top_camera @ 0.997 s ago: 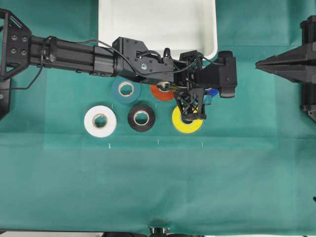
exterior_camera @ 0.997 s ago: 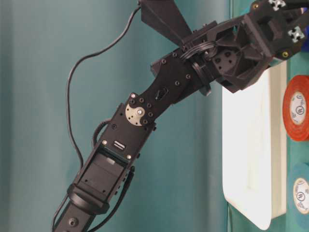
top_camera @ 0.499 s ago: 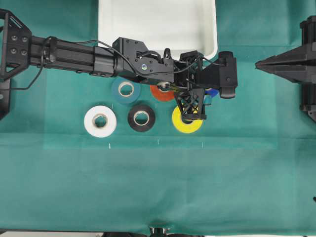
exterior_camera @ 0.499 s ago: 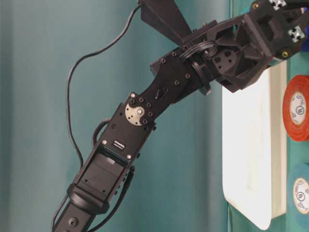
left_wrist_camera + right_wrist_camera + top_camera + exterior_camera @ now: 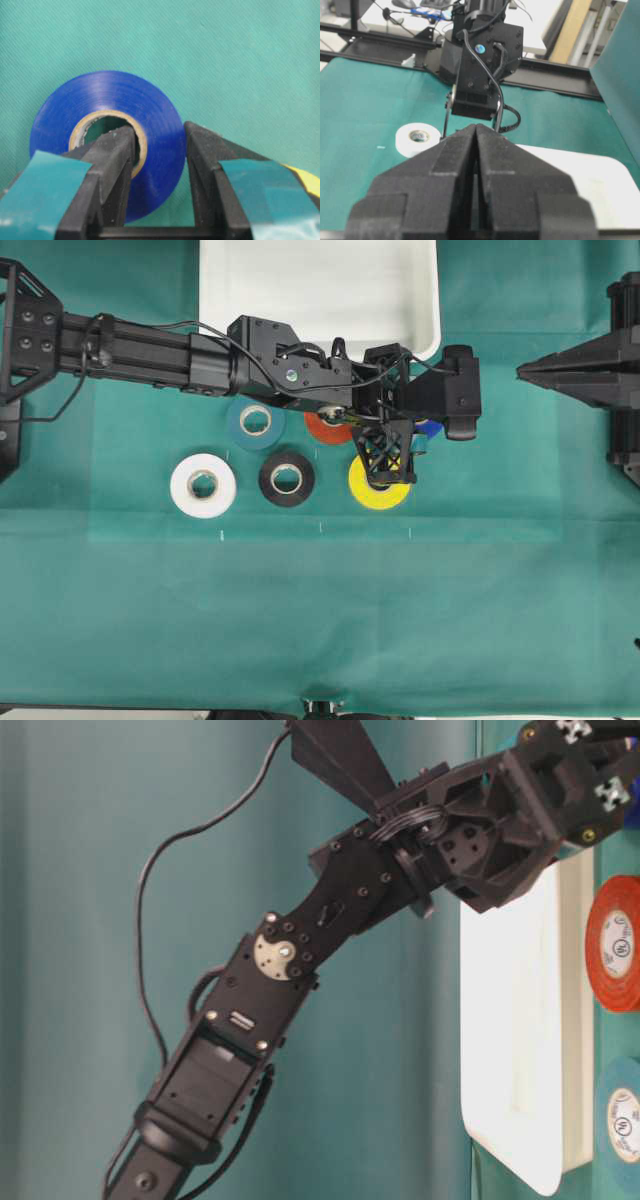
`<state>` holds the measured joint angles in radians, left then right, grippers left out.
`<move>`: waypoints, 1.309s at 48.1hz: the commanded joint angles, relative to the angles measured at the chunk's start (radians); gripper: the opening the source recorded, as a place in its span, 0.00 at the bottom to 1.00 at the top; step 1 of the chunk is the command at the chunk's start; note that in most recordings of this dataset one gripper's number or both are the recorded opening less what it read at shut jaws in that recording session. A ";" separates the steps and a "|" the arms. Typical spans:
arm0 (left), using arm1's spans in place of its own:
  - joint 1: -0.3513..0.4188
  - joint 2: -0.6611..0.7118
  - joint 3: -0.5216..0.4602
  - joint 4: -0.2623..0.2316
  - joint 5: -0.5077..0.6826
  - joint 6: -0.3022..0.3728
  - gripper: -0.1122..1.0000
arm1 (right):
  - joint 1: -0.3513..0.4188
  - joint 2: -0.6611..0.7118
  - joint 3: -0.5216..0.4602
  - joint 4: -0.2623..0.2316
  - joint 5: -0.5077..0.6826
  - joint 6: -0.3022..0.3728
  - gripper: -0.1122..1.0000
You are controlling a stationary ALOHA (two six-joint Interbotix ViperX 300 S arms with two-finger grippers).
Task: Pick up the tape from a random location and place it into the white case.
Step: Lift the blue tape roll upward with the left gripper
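Royal-blue tape roll point(image 5: 107, 145) pinched through wall by left gripper point(image 5: 160, 145), one finger point(image 5: 112, 165) inside core for secure lift toward white case point(image 5: 320, 290). Right gripper point(image 5: 476, 137) clenched, empty, parked clear.

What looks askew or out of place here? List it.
Nothing looks damaged or spilled. One oddity: the tape sits tilted rather than flat, because the left gripper has one of its fingers in the core and the other outside, clamping the roll's wall. The white case sits square.
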<state>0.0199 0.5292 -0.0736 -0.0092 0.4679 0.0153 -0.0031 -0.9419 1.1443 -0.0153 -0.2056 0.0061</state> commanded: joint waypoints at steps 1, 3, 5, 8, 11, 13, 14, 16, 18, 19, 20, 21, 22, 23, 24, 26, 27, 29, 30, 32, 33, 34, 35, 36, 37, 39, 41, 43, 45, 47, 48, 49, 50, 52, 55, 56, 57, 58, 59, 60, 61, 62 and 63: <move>-0.006 -0.087 -0.008 0.000 0.008 0.009 0.34 | 0.003 0.008 -0.020 -0.002 -0.009 0.000 0.10; -0.006 -0.103 -0.008 0.000 0.018 0.015 0.34 | 0.003 0.008 -0.020 -0.002 -0.008 0.000 0.10; -0.006 -0.121 -0.008 0.000 0.031 0.017 0.34 | 0.003 0.008 -0.020 -0.002 -0.008 0.000 0.10; -0.006 -0.152 -0.008 0.000 0.055 0.021 0.34 | 0.003 0.008 -0.020 -0.002 -0.008 0.000 0.10; -0.006 -0.181 -0.008 0.000 0.074 0.025 0.34 | 0.003 0.008 -0.020 -0.002 -0.006 0.000 0.10; -0.006 -0.207 -0.008 0.000 0.091 0.029 0.34 | 0.003 0.008 -0.020 0.000 -0.006 0.000 0.10; -0.006 -0.216 -0.008 0.000 0.097 0.031 0.34 | 0.003 0.008 -0.020 -0.002 -0.006 0.000 0.10; -0.006 -0.233 -0.008 0.002 0.107 0.034 0.34 | 0.003 0.011 -0.020 -0.002 -0.006 0.000 0.10; -0.006 -0.250 -0.009 0.002 0.117 0.035 0.34 | 0.003 0.008 -0.020 -0.002 -0.006 0.000 0.10; -0.006 -0.259 -0.009 0.002 0.123 0.038 0.34 | 0.003 0.008 -0.021 -0.002 -0.006 -0.002 0.10; -0.005 -0.268 -0.011 0.002 0.127 0.040 0.34 | 0.003 0.008 -0.021 -0.002 -0.006 -0.002 0.10; -0.005 -0.276 -0.011 0.002 0.132 0.043 0.34 | 0.003 0.008 -0.020 -0.002 -0.006 0.000 0.10; -0.005 -0.288 -0.012 0.002 0.141 0.046 0.34 | 0.003 0.008 -0.021 -0.002 -0.006 0.000 0.10; -0.005 -0.296 -0.014 0.002 0.146 0.049 0.34 | 0.003 0.008 -0.020 -0.002 -0.006 -0.002 0.10; -0.005 -0.302 -0.015 0.002 0.152 0.051 0.34 | 0.003 0.008 -0.020 -0.002 -0.006 0.000 0.10; -0.005 -0.313 -0.020 0.002 0.163 0.057 0.34 | 0.003 0.008 -0.021 -0.002 -0.006 -0.002 0.10; -0.005 -0.316 -0.023 0.002 0.170 0.058 0.34 | 0.003 0.008 -0.020 -0.002 -0.006 0.000 0.10; -0.005 -0.321 -0.029 0.002 0.187 0.063 0.34 | 0.003 0.011 -0.020 -0.002 -0.006 0.000 0.10; -0.005 -0.322 -0.035 0.002 0.195 0.064 0.34 | 0.003 0.008 -0.021 -0.002 -0.006 0.000 0.10; -0.005 -0.324 -0.046 0.002 0.215 0.066 0.34 | 0.003 0.008 -0.020 -0.002 -0.006 0.000 0.10; -0.005 -0.322 -0.051 0.002 0.225 0.066 0.34 | 0.003 0.008 -0.020 -0.002 -0.006 0.000 0.10; -0.005 -0.324 -0.057 0.002 0.236 0.066 0.34 | 0.003 0.008 -0.021 -0.002 -0.005 0.000 0.10; -0.005 -0.322 -0.066 0.002 0.250 0.069 0.34 | 0.003 0.008 -0.020 -0.002 -0.006 0.000 0.10; -0.005 -0.322 -0.072 0.002 0.259 0.069 0.34 | 0.003 0.011 -0.020 -0.002 -0.006 0.000 0.10; -0.003 -0.324 -0.080 0.002 0.265 0.071 0.34 | 0.003 0.011 -0.020 0.000 -0.006 0.000 0.10; -0.005 -0.324 -0.091 0.002 0.275 0.075 0.34 | 0.003 0.011 -0.020 -0.002 -0.006 0.000 0.10; -0.005 -0.325 -0.101 0.002 0.284 0.078 0.34 | 0.003 0.008 -0.020 -0.002 -0.006 0.000 0.10; -0.005 -0.325 -0.112 0.002 0.291 0.083 0.34 | 0.005 0.011 -0.021 -0.002 -0.006 0.000 0.10; -0.005 -0.327 -0.124 0.002 0.301 0.087 0.33 | 0.005 0.011 -0.020 -0.002 -0.006 0.000 0.10; -0.005 -0.327 -0.132 0.002 0.310 0.089 0.33 | 0.003 0.011 -0.020 -0.002 -0.006 0.000 0.10; -0.005 -0.327 -0.137 0.002 0.314 0.089 0.33 | 0.003 0.012 -0.020 -0.002 -0.006 0.000 0.10; -0.005 -0.327 -0.144 0.002 0.322 0.091 0.33 | 0.003 0.012 -0.020 -0.002 -0.006 0.000 0.10; -0.005 -0.327 -0.147 0.002 0.327 0.091 0.33 | 0.003 0.012 -0.020 -0.002 -0.006 0.000 0.10; -0.005 -0.327 -0.156 0.002 0.336 0.091 0.33 | 0.005 0.012 -0.020 -0.002 -0.005 0.000 0.10; -0.005 -0.328 -0.170 0.002 0.350 0.091 0.33 | 0.005 0.014 -0.020 -0.002 -0.005 0.000 0.10; -0.005 -0.328 -0.176 0.002 0.354 0.091 0.33 | 0.005 0.014 -0.020 -0.002 -0.005 0.000 0.10; -0.005 -0.328 -0.179 0.002 0.357 0.091 0.33 | 0.005 0.014 -0.020 -0.002 -0.005 0.000 0.10; -0.005 -0.328 -0.183 0.003 0.359 0.091 0.33 | 0.005 0.014 -0.020 -0.002 -0.005 0.000 0.10; -0.005 -0.330 -0.186 0.003 0.362 0.091 0.33 | 0.005 0.014 -0.020 -0.002 -0.003 0.000 0.10; -0.005 -0.328 -0.189 0.003 0.365 0.091 0.33 | 0.005 0.014 -0.020 -0.002 -0.003 0.000 0.10; -0.006 -0.330 -0.192 0.003 0.367 0.091 0.33 | 0.003 0.014 -0.020 -0.002 -0.003 0.000 0.10; -0.006 -0.330 -0.195 0.002 0.370 0.091 0.33 | 0.005 0.014 -0.018 -0.002 -0.003 0.000 0.10; -0.006 -0.330 -0.198 0.003 0.373 0.091 0.33 | 0.003 0.014 -0.018 -0.002 -0.003 0.000 0.10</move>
<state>0.0153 0.2531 -0.2424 -0.0092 0.8360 0.1043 -0.0015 -0.9357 1.1443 -0.0153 -0.2056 0.0061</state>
